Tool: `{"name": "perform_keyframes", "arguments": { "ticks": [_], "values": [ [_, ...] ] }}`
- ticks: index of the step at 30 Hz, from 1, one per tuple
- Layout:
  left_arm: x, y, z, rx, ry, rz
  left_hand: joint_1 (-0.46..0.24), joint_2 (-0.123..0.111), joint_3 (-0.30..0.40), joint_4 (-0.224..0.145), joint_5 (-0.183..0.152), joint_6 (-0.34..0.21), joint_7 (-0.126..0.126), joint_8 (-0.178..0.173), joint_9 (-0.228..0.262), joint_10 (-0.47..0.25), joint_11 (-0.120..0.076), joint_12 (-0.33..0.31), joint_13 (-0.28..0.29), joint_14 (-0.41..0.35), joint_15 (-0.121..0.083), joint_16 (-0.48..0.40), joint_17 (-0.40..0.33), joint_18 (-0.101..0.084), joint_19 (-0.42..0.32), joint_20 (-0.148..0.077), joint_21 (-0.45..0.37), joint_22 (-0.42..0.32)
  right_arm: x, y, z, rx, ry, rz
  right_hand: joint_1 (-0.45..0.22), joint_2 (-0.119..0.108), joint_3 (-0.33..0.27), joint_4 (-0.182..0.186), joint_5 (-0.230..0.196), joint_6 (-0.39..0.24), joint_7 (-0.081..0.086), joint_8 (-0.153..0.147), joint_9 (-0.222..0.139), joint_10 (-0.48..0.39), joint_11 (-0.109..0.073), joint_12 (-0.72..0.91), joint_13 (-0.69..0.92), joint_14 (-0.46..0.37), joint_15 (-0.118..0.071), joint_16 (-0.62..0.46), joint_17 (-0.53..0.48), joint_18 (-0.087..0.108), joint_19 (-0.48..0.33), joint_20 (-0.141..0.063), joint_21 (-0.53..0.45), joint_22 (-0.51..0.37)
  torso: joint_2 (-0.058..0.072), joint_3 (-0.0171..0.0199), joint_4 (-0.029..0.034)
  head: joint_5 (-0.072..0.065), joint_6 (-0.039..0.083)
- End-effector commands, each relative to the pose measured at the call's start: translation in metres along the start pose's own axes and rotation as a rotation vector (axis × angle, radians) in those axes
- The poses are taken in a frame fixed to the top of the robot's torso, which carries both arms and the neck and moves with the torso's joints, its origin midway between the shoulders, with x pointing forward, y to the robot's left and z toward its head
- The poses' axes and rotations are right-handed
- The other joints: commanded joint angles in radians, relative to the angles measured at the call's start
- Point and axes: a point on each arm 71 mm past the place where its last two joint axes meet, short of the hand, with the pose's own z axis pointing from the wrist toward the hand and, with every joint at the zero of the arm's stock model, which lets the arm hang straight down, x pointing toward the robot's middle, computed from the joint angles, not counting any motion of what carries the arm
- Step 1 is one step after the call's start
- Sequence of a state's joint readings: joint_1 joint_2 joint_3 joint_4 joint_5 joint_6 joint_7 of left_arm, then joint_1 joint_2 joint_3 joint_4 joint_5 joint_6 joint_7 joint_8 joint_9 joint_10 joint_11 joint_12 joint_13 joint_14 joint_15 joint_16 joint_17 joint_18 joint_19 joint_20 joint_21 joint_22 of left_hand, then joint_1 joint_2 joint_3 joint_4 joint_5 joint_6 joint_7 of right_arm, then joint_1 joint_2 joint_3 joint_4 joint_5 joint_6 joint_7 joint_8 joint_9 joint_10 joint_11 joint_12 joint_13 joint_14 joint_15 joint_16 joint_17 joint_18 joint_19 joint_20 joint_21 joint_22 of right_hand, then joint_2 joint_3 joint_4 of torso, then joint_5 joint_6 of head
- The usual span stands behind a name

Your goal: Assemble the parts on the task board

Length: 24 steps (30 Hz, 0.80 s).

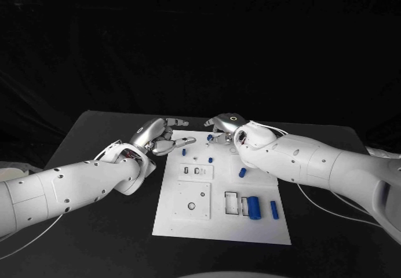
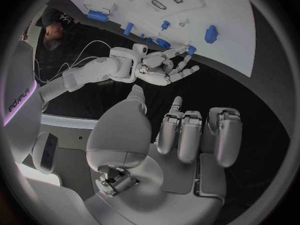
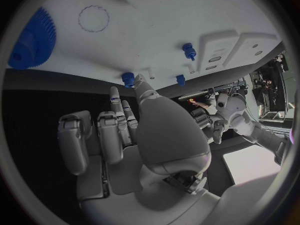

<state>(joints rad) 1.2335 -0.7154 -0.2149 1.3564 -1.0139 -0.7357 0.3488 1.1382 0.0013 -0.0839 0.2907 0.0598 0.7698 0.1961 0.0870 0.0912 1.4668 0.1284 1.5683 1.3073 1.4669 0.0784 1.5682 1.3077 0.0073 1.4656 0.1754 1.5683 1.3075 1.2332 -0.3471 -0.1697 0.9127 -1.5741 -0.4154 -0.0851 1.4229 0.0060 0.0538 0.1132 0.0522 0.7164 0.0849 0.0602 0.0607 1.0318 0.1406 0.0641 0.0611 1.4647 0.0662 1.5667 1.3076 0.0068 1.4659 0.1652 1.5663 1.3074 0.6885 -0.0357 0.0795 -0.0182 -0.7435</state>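
1. A matte black rectangular table (image 1: 100, 133) carries the scene; its far edge runs straight across the head view.
2. Behind and around the table hangs a plain black backdrop (image 1: 200, 52), unlit and featureless.
3. In the right wrist view, a cluttered stretch of room (image 3: 270, 80) shows past the table's edge, too small and bent to read.
4. Light falls from above, brightening the table's middle and leaving its corners dim.
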Motion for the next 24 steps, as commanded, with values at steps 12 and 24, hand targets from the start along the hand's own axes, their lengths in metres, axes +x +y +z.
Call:
{"name": "perform_keyframes", "arguments": {
  "ticks": [12,24],
  "values": [
    [0.001,-0.001,0.003,0.013,0.0,0.007,0.002,0.013,-0.004,0.0,-0.004,0.0,0.0,-0.005,0.0,0.104,0.003,0.003,0.263,0.104,0.006,0.003,0.263,-0.007,0.105,0.005,0.002,0.263,-0.028,-0.026,-0.043,0.046,-0.097,0.257,-0.023,0.019,-0.011,0.016,-0.004,0.117,0.042,0.026,0.024,0.077,-0.041,0.035,0.022,0.106,-0.034,0.004,0.263,-0.007,0.105,-0.019,0.004,0.263,-0.01,-0.0008,-0.0055,-0.018,0.007],
    [0.003,0.003,0.005,0.011,0.002,0.015,0.006,0.015,-0.005,-0.001,-0.004,-0.002,0.0,-0.006,-0.001,0.104,0.003,0.003,0.263,0.104,0.006,0.003,0.263,-0.007,0.105,0.006,0.002,0.263,-0.046,-0.069,-0.081,0.121,-0.067,0.306,-0.102,-0.027,-0.07,0.035,0.001,0.054,-0.032,0.016,0.052,0.286,-0.1,1.35,1.329,0.106,-0.086,0.004,0.263,-0.007,0.105,-0.076,0.004,0.263,-0.022,0.0026,-0.0176,-0.036,-0.002]
  ]
}}
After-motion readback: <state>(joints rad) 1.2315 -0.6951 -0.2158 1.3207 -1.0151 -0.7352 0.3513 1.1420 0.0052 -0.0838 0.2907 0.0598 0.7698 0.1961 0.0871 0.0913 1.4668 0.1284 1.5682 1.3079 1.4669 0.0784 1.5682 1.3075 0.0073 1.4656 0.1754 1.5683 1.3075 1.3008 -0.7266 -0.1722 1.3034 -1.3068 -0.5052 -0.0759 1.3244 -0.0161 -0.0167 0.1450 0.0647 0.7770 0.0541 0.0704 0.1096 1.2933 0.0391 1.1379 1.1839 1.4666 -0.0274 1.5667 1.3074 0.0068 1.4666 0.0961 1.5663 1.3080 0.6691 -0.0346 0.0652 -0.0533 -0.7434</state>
